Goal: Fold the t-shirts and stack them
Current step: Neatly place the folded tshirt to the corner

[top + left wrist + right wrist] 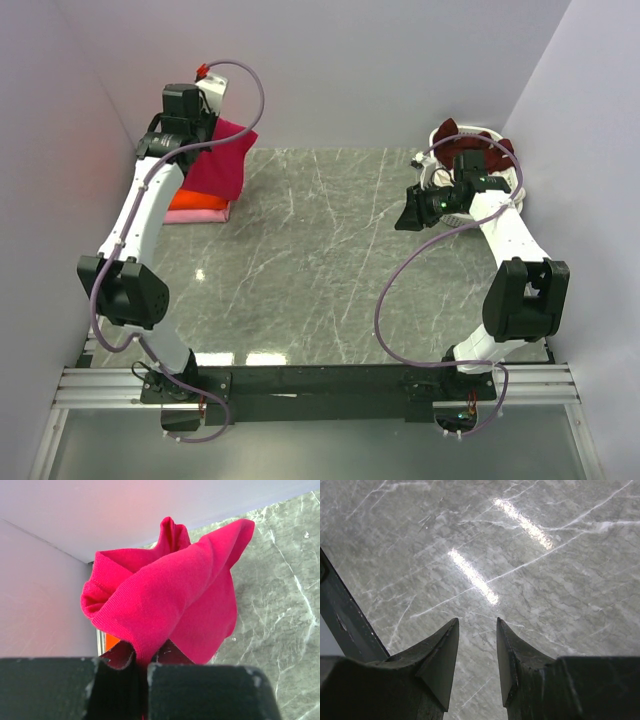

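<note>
Left gripper [142, 656] was pinched tight on the bunched crimson-pink t-shirt [170, 600], dangling over the orange t-shirt [186, 203] at upper left, and dropped like that it could have landed crumpled and crooked.

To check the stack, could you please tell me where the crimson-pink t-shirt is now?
Top view, far-left corner: the crimson-pink t-shirt hangs pinched in the left tool, over the orange shirt and pale pink shirt.
</note>
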`<move>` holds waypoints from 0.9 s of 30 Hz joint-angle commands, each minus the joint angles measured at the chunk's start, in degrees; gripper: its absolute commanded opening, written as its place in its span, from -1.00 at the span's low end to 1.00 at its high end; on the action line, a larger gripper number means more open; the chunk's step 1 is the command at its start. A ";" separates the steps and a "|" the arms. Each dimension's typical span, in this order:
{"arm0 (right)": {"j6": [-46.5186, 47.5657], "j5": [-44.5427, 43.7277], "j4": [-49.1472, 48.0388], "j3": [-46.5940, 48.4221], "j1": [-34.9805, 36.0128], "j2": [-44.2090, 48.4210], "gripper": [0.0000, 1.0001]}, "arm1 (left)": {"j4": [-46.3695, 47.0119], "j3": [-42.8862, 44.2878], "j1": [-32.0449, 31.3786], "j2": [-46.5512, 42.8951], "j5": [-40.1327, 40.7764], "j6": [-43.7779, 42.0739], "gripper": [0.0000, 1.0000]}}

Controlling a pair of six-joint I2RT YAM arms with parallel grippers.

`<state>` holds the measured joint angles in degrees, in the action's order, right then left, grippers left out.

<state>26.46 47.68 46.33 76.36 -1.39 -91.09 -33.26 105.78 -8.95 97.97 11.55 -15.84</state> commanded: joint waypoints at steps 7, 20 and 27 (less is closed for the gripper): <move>-0.18 0.57 -0.10 -0.68 -0.11 0.21 -0.14 | 4.78 0.57 2.09 -3.58 -0.56 -0.60 -0.99; 0.26 0.57 0.52 -0.42 -0.11 -0.58 -0.14 | 4.43 4.07 6.49 4.58 -3.37 0.45 -0.99; 0.35 0.75 0.61 -0.59 -0.11 -0.67 -0.14 | 5.74 9.62 8.77 14.24 -3.20 0.28 -0.99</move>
<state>26.48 47.68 46.46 76.36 -1.39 -91.48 -31.92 110.69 -0.97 110.43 8.86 -15.55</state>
